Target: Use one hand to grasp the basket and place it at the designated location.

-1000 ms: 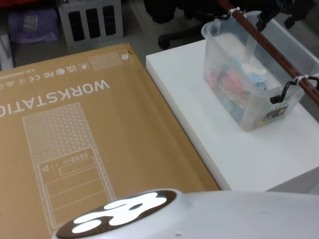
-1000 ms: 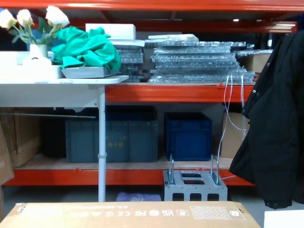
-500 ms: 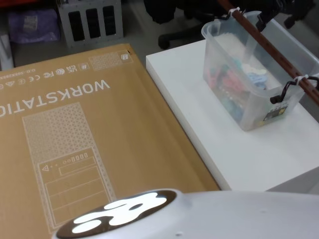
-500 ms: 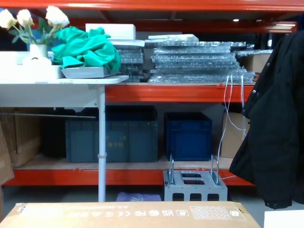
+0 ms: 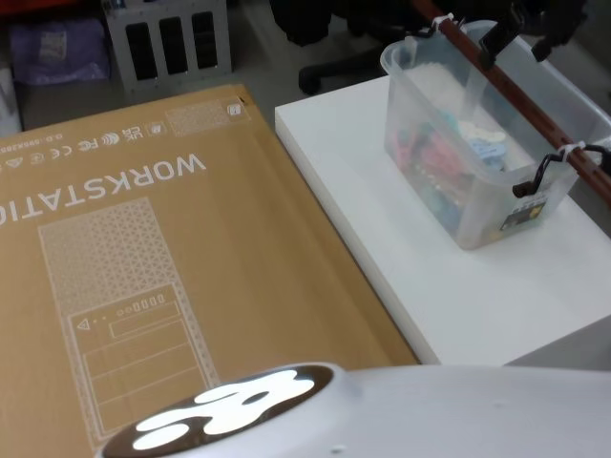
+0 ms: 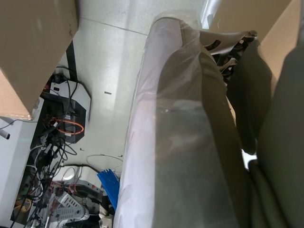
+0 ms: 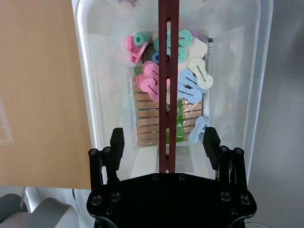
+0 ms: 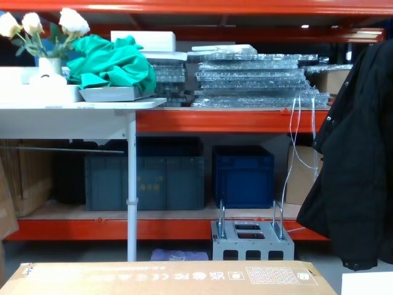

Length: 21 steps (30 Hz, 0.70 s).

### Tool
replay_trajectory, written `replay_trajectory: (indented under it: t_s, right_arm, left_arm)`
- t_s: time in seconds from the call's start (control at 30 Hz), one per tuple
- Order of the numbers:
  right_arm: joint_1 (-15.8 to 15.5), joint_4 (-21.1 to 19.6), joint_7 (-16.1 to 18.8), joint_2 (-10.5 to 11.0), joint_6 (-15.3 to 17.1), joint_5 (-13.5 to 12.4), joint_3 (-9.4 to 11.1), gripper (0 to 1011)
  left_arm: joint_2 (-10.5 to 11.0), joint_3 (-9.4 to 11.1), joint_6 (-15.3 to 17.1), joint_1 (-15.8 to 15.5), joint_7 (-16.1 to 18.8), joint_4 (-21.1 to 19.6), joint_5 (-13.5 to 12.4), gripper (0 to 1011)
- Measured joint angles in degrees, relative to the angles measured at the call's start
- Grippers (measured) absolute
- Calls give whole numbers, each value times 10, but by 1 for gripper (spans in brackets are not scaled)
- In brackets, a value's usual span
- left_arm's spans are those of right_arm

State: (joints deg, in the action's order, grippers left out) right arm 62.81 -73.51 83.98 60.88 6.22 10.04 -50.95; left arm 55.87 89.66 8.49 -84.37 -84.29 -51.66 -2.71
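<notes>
Basket [image 5: 456, 167] — large translucent whitish plastic tub of coloured pegs, on the white table [image 5: 458, 296] — has the right end effector [image 7: 164, 138] spread open astride its thin reddish-brown bar handle [image 7: 167, 57], seemingly off-centre — lifting there could tilt and spill it.

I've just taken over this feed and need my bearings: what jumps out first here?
The basket, full of pastel clips, stands on the white table at the robot's right, beside a big cardboard box marked WORKSTATION. The right gripper hangs open above it, one finger on each side of the reddish-brown handle, clear of it.
</notes>
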Motion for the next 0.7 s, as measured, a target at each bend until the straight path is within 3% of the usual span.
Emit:
replay_trajectory:
  t_s: [0.37,0.7]
  right_arm:
    - [9,42,6,-33,-4,23,-23,1000]
    - [20,107,12,-73,-32,30,-49,1001]
  left_arm:
    - [0,0,0,0,0,0,0,0]
    - [0,0,0,0,0,0,0,0]
